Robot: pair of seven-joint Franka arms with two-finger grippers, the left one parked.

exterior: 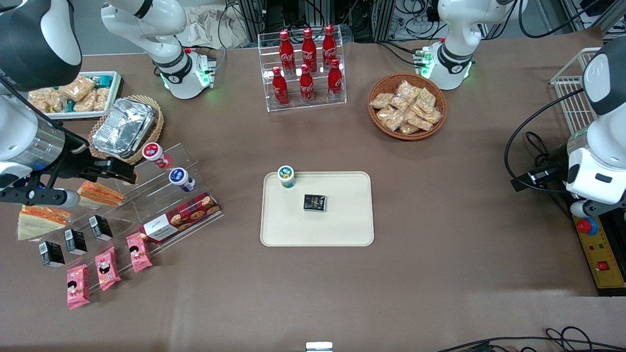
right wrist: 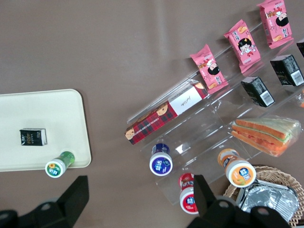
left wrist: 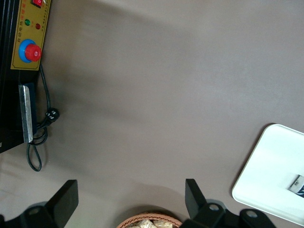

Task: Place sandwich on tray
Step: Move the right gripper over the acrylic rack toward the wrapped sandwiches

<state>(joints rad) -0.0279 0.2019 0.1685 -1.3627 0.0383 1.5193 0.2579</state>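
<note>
Pale sandwich flat; gripper open above shelf.

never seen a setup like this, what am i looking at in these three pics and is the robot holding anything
These are two white robot arms at a brown table, each ending in a two-finger gripper. One picture looks down on the table from the front; the other two come from cameras on the arms' wrists.

The working arm's gripper hangs open and empty above a clear display stand at its end of the table. By that stand is the sandwich, a clear-wrapped wedge, with a second wrapped sandwich next to it.

Mid-table lies the beige tray, already holding a small cup and a dark packet. Farther from the front camera stand red cola bottles and a basket of snack bags.
</note>
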